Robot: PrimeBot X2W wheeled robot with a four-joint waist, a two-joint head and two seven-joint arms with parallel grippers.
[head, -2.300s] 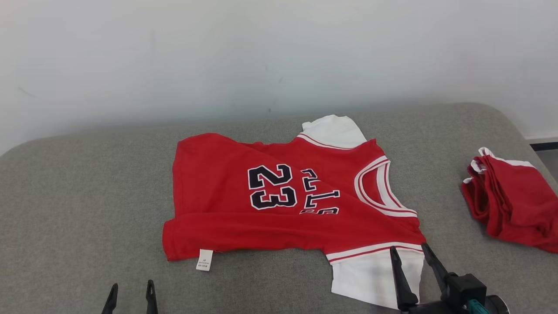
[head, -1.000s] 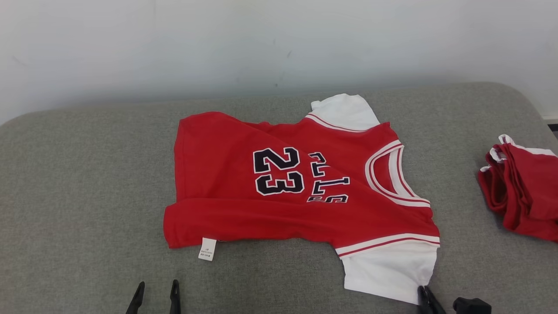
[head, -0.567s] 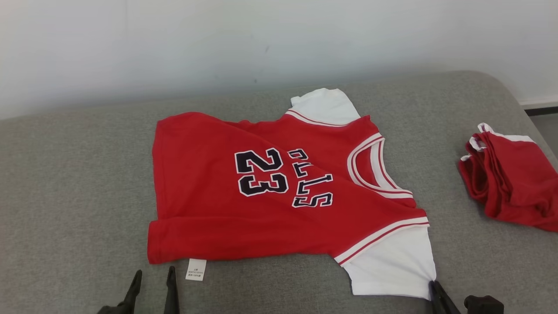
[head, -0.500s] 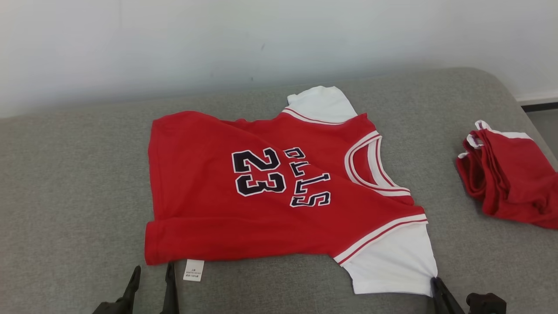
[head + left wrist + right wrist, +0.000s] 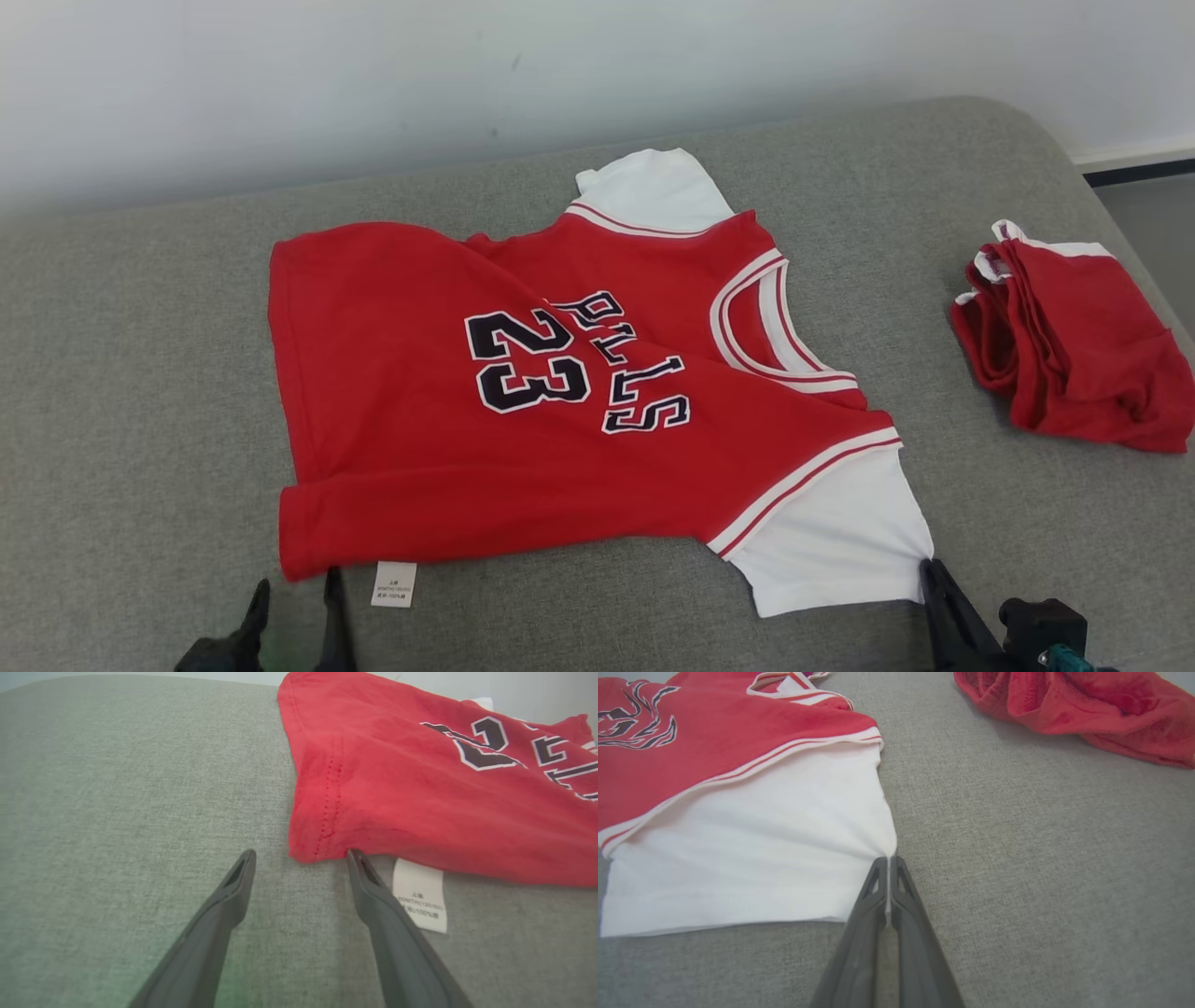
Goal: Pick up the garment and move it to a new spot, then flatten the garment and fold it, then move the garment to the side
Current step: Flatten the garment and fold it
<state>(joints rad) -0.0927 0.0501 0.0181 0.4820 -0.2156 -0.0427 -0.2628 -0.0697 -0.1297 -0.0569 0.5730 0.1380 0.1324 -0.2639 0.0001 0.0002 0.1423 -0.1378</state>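
The garment (image 5: pixel 420 439) is a red jersey with white sleeves and a dark "23". It lies spread on the grey cushion (image 5: pixel 140 373), its near edge folded over. My right gripper (image 5: pixel 931 569) is shut on the outer corner of the near white sleeve (image 5: pixel 738 849). In the right wrist view the cloth puckers at the gripper (image 5: pixel 888 859) tips. My left gripper (image 5: pixel 295 583) stands open at the garment's near hem corner. In the left wrist view that gripper (image 5: pixel 302 854) has the red corner (image 5: pixel 308 849) just ahead of its gap, and one fingertip touches the hem beside the white care label (image 5: pixel 420 896).
A second red garment (image 5: pixel 1074 345) lies bunched at the cushion's right end, also seen as a red heap (image 5: pixel 1087 704) from the right wrist. A pale wall runs behind the cushion. Floor (image 5: pixel 1148 233) shows past the right edge.
My right gripper has shut on the sleeve corner. The garment has been pulled flatter, showing more lettering. The head view has shifted, and my left gripper now sits at the hem corner.
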